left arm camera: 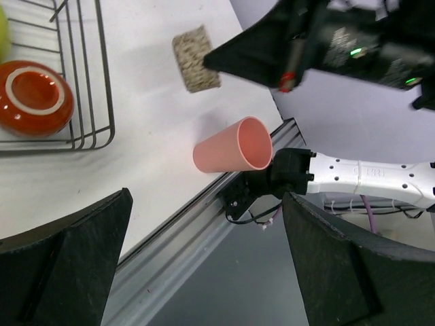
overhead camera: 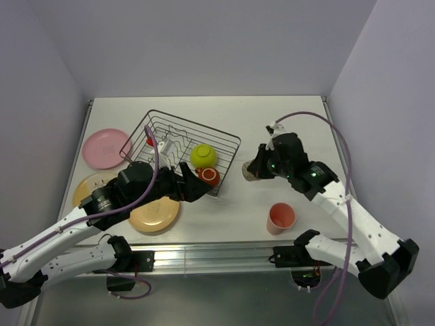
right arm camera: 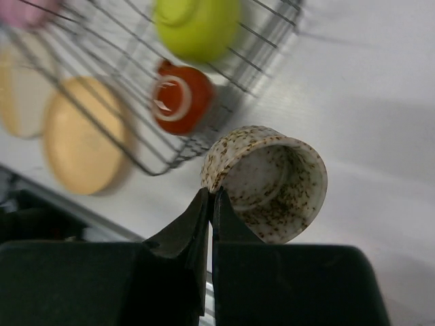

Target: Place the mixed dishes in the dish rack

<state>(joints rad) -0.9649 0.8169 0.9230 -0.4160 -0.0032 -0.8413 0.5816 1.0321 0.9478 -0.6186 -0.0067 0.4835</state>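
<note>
The right tool (right arm camera: pixel 209 200) was clamped on the wall of the grey-beige cup (right arm camera: pixel 272 180), just right of the dish rack (overhead camera: pixel 231 142). The left tool (left arm camera: pixel 207 197) stood wide apart near the rack's front corner, which held the red mug (overhead camera: pixel 209 176) and the lime-green bowl (overhead camera: pixel 203 156). The salmon-pink tumbler (overhead camera: pixel 281 217) rested on the tabletop (overhead camera: pixel 285 115).

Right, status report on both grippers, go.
Left gripper open, empty, over rack near corner. Right gripper shut at speckled cup rim, hold unconfirmed. Mug, bowl already racked.

Bright even light, soft shadows, dish rack (right arm camera: pixel 158 170) blurred in right wrist view
</note>
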